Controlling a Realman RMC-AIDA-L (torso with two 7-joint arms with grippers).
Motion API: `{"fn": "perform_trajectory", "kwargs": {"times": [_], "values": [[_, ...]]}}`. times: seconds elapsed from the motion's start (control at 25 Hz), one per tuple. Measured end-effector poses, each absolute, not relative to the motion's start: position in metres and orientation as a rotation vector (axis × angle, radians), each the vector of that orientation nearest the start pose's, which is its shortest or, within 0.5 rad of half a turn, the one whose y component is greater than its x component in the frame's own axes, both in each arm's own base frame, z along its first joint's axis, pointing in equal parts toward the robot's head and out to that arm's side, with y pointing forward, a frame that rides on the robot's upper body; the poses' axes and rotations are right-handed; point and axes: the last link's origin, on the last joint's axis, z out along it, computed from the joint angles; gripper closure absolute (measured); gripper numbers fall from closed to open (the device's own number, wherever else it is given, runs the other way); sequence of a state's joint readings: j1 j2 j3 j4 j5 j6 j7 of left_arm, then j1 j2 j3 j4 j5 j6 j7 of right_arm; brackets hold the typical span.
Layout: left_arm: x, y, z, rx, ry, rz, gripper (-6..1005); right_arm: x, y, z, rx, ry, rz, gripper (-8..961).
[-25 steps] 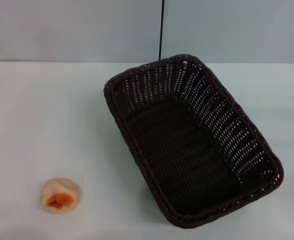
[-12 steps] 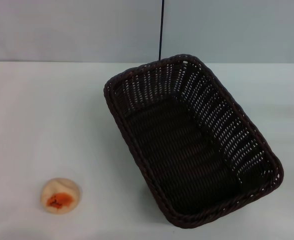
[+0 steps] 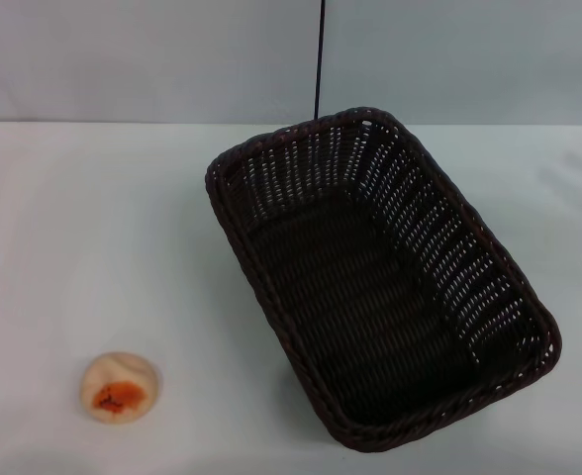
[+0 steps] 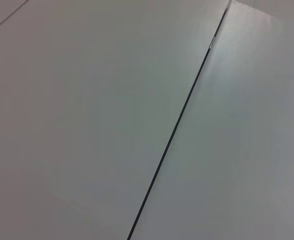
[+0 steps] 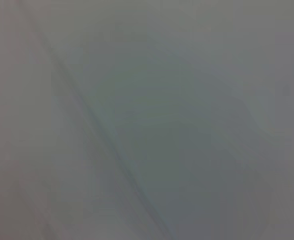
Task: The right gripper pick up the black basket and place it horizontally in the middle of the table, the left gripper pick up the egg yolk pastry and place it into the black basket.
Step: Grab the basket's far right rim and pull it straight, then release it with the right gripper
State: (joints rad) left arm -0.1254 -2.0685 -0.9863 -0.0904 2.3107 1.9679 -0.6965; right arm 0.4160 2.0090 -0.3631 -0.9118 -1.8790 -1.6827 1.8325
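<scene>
Table (image 3: 93, 218): plain white tabletop, spanning the head view from the near edge to a pale grey wall behind; bears the two items below.

Black basket (image 3: 370, 287): large rectangular woven wicker basket, dark brown-black, braided rim, open-weave sloping sides. Stands upright on the table, right of centre. Set at a slant, one short end toward the wall, the other toward the near right corner. Interior holds nothing.

Wall seam (image 3: 319, 59): thin dark vertical line on the wall, running down to the far rim of the basket. A like line crosses the left wrist view (image 4: 177, 130) between two pale flat surfaces.

Egg yolk pastry (image 3: 119, 387): small round pale beige bun, orange-red patch with dark specks on top. Rests on the table near the front left, well apart from the basket and outside it.

Left gripper: not seen in any view; whether its fingers are parted or closed cannot be told.

Right gripper: not seen in any view; the right wrist view gives only a blurred grey field, so its finger state cannot be told either.
</scene>
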Motion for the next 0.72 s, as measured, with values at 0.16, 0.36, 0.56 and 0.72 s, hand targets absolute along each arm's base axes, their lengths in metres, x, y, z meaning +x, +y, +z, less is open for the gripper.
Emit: {"fn": "perform_trajectory", "kwargs": {"times": [0.16, 0.36, 0.56, 0.72], "values": [[-0.344, 0.185, 0.07, -1.169, -0.432, -1.382, 272, 0.265, 0.332, 0.139, -2.448, 1.105, 0.749, 304], [-0.344, 0.183, 0.068, -1.182, -0.437, -1.374, 272, 0.233, 0.353, 0.129, -2.65, 1.198, 0.318, 305], [-0.344, 0.182, 0.066, -1.192, -0.442, -1.375, 272, 0.219, 0.364, 0.116, -2.718, 1.172, 0.093, 306], [-0.343, 0.182, 0.064, -1.201, -0.446, -1.375, 272, 0.211, 0.371, 0.101, -2.743, 1.143, -0.032, 307]]}}
